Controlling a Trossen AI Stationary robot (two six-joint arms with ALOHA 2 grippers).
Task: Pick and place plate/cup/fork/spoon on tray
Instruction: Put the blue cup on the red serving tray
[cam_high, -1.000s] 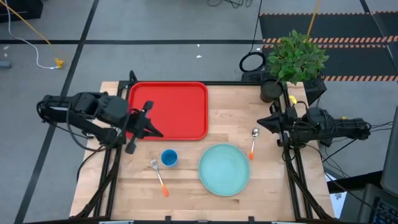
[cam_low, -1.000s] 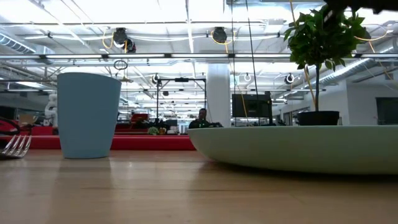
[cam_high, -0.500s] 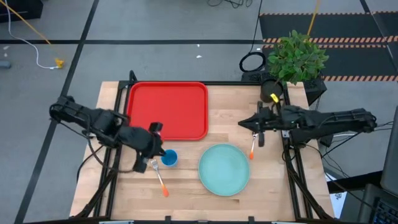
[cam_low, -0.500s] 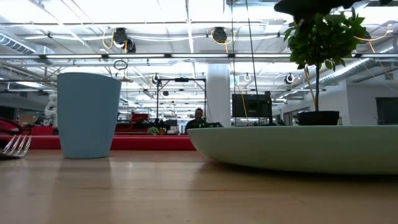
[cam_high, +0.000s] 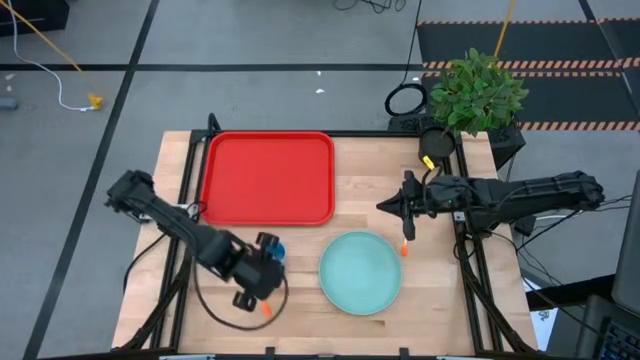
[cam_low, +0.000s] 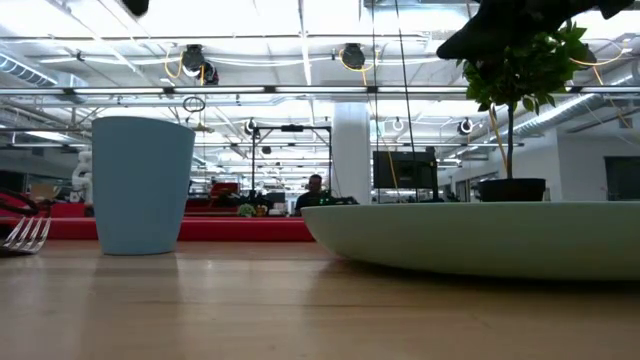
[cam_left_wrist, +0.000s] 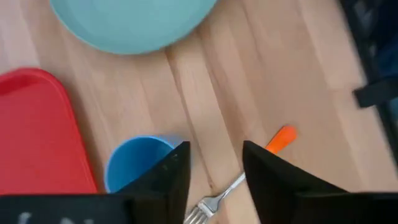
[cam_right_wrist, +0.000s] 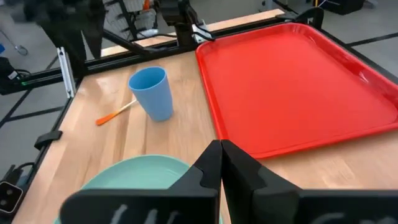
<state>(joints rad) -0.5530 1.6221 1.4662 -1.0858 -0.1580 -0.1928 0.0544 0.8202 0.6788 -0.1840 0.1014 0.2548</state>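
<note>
Fork (cam_left_wrist: 239, 180) beneath open left end effector (cam_left_wrist: 214, 163); right end effector (cam_right_wrist: 221, 163) closed.

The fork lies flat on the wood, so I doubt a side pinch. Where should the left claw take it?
Likely the orange handle, from straight above: the fork lies flat beside the cup, and the left claw hangs open over it.

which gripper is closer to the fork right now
Left. The left gripper hangs right over the fork, fingers open, beside the cup. The right gripper is across the table, beyond the plate, above the spoon, fingers closed.
</note>
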